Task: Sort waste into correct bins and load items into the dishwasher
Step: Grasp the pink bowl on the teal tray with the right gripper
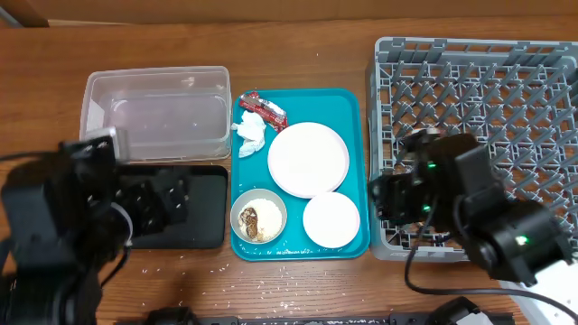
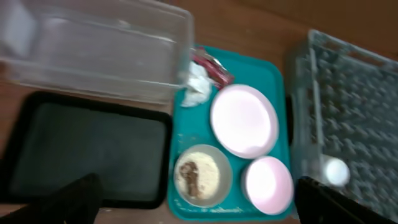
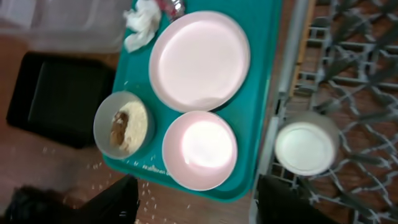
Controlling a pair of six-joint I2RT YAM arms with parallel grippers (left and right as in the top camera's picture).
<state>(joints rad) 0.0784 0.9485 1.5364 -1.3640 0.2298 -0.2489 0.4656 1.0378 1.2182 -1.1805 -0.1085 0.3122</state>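
On the teal tray (image 1: 357, 171) lie the red-and-silver wrapper (image 1: 264, 108), the white tissue (image 1: 251, 134), the pale plate (image 1: 308, 159), the pink bowl (image 1: 330, 219) and the grey-white bowl (image 1: 258, 217) holding rice and brown scraps. The small white cup (image 3: 307, 148) sits in the grey dish rack (image 1: 506, 90) at its near left corner. The clear tub (image 1: 155, 113) and the black tray (image 1: 194, 212) stand left of the teal tray. My left gripper (image 2: 193, 205) is open and empty above the black tray's far edge. My right gripper (image 3: 196, 202) is open and empty above the pink bowl and the rack's corner.
Loose rice grains (image 1: 271, 266) are scattered on the wooden table in front of the teal tray. The rack fills the right side up to the table's far edge. Both arms cover the near corners in the overhead view.
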